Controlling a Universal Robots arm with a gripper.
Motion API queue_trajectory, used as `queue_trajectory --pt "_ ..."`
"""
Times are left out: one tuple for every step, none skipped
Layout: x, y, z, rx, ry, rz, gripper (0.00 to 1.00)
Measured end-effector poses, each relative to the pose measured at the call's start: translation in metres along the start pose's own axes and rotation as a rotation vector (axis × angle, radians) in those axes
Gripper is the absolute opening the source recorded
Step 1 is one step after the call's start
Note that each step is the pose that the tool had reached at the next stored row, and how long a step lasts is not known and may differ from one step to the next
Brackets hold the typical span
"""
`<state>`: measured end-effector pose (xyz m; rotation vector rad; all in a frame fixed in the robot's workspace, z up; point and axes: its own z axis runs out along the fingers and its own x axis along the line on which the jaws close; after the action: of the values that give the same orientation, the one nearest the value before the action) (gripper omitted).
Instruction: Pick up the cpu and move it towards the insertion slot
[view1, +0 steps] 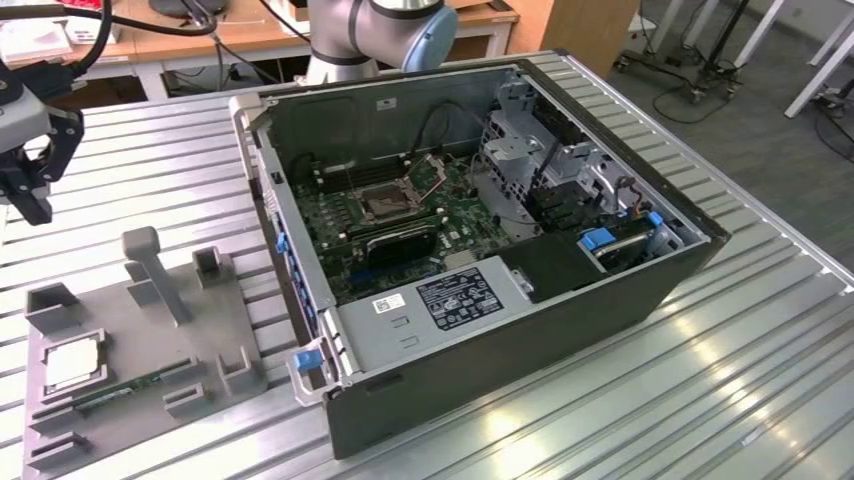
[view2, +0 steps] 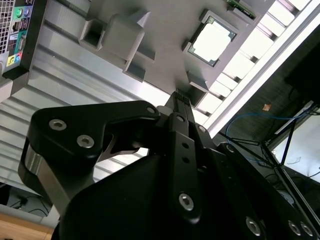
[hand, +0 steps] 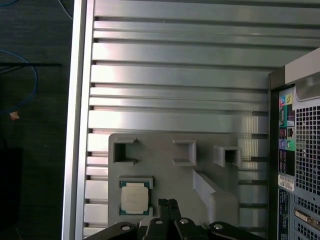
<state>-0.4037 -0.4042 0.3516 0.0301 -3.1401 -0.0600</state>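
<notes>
The cpu (view1: 74, 362), a flat square chip with a silvery top, lies in a recess of the grey fixture plate (view1: 200, 340) at the exterior view's left; both wrist views show it too (view2: 212, 41) (hand: 134, 196). My gripper (view1: 27, 195) hangs above the table beyond the plate, well apart from the cpu. Its black fingertips (hand: 168, 204) are pressed together with nothing between them, as the second wrist view (view2: 181, 99) also shows. The insertion slot (view1: 387, 203), a dark square socket in a metal frame, sits on the green board inside the open computer case.
The open computer case (view1: 534, 330) stands at the middle of the slatted aluminium table (view1: 747, 400). Grey upright posts (view1: 150, 270) rise from the fixture plate. A thin green memory stick (view1: 127, 390) lies beside the cpu. The table's edge (hand: 80, 100) runs close to the plate.
</notes>
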Motion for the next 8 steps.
queue_trajectory --pt "0.0009 0.0 0.0003 0.0 0.0001 0.0 0.11" --pt "0.0014 -0.0001 0.001 -0.0001 -0.0001 0.0 0.11" --pt "0.0019 -0.0002 0.002 -0.0001 -0.0002 0.0 0.11" --pt "0.0023 -0.0003 0.0029 -0.0001 -0.0001 0.0 0.11" --pt "0.0027 -0.0004 0.0037 0.0 0.0 0.0 0.11" --pt "0.0031 -0.0004 0.0045 0.0 0.0 0.0 0.11" --pt "0.0035 -0.0005 0.005 0.0 0.0001 0.0 0.11" --pt "0.0035 -0.0005 0.0051 0.0001 0.0001 0.0 0.11"
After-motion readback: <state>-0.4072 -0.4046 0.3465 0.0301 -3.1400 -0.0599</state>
